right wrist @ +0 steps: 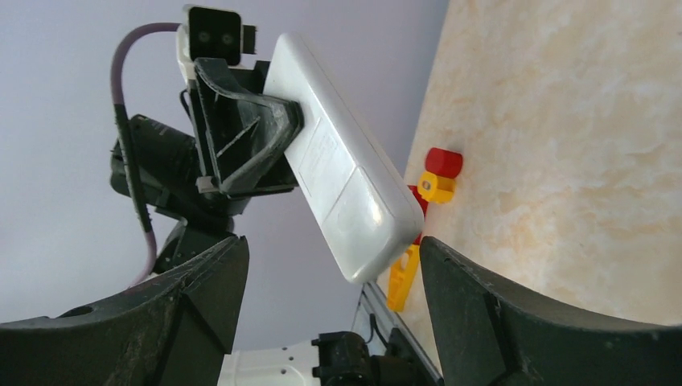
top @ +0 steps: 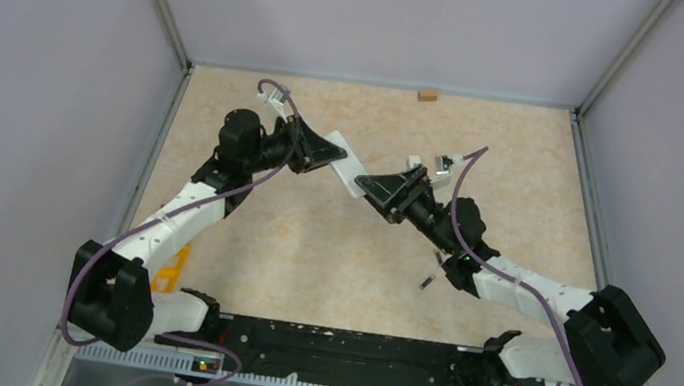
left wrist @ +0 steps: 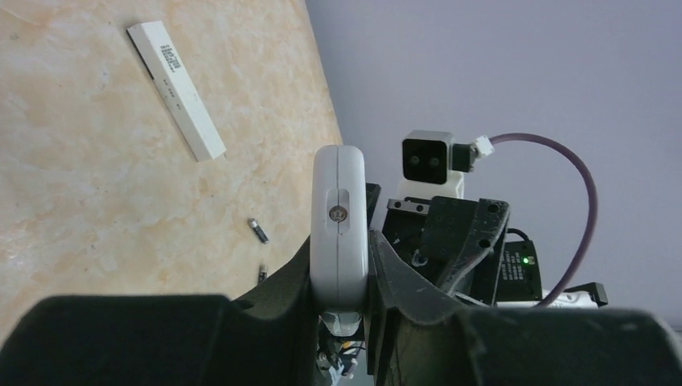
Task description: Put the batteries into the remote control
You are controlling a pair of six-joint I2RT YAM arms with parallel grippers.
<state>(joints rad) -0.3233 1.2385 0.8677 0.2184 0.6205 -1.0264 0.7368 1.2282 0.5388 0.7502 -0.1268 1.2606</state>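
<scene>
Judged to be the preparation step, ahead of any loading: presenting the remote control (right wrist: pixel 338 177) in mid-air, broad back face turned toward the right gripper (right wrist: pixel 331 245). Found clamped by one end in the left gripper (left wrist: pixel 341 269), broad faces against the fingers. Found spread wide on the right, straddling the remote control's free end without touching it and holding nothing. Calls next for closing on that end panel, probably the battery cover, and sliding it off against a firm hold from the left. Located well below and apart from the remote control, loose on the table (left wrist: pixel 96 201): two of the batteries (left wrist: pixel 257 230), none in either grip.
</scene>
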